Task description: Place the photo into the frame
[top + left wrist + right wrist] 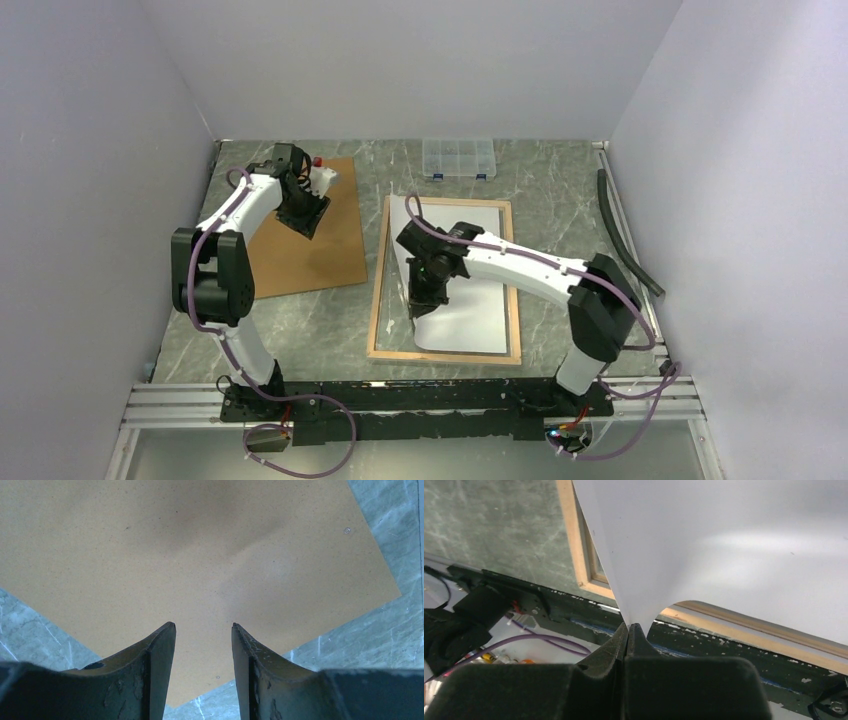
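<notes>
Over the table (320,330), the down-tilted right pincer (628,626) pinches the photo (724,540).

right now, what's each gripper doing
left gripper: open, empty, over the board
right gripper: shut on the photo

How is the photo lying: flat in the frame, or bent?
Bent. The right hand pinches one corner of the photo, curling it up above the frame.
</notes>
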You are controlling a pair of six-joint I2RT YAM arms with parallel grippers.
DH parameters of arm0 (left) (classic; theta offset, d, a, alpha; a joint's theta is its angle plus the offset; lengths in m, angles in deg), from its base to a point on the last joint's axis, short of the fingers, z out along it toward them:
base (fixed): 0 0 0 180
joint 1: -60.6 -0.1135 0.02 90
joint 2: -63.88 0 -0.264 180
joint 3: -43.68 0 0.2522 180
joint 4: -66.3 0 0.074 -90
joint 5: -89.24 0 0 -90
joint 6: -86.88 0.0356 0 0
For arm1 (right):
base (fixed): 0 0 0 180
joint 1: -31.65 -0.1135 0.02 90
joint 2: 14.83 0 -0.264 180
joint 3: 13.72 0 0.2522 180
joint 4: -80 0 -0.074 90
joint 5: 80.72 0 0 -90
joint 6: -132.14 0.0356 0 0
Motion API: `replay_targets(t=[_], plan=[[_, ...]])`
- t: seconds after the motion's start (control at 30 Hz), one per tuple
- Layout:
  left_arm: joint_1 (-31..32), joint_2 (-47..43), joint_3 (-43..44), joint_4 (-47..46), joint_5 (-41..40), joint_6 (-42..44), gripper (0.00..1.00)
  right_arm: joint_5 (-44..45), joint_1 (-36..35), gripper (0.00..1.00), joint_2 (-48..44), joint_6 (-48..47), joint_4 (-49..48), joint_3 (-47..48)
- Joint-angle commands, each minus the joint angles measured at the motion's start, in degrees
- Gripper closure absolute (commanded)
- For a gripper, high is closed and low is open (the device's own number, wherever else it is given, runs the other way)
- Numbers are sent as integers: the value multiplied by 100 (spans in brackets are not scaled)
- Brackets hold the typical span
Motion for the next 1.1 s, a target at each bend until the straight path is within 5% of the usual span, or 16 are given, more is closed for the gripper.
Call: replay_targets(t=[0.0, 0.93, 1.07], plan=[[26, -61, 165, -15, 45, -10, 49, -3, -1, 100, 309, -199, -81, 292], [31, -123, 163, 79, -65, 106, 49, 507, 223, 100, 133, 280, -564, -156], [27, -117, 95, 83, -40, 121, 49, 521, 217, 82, 41, 225, -623, -134]])
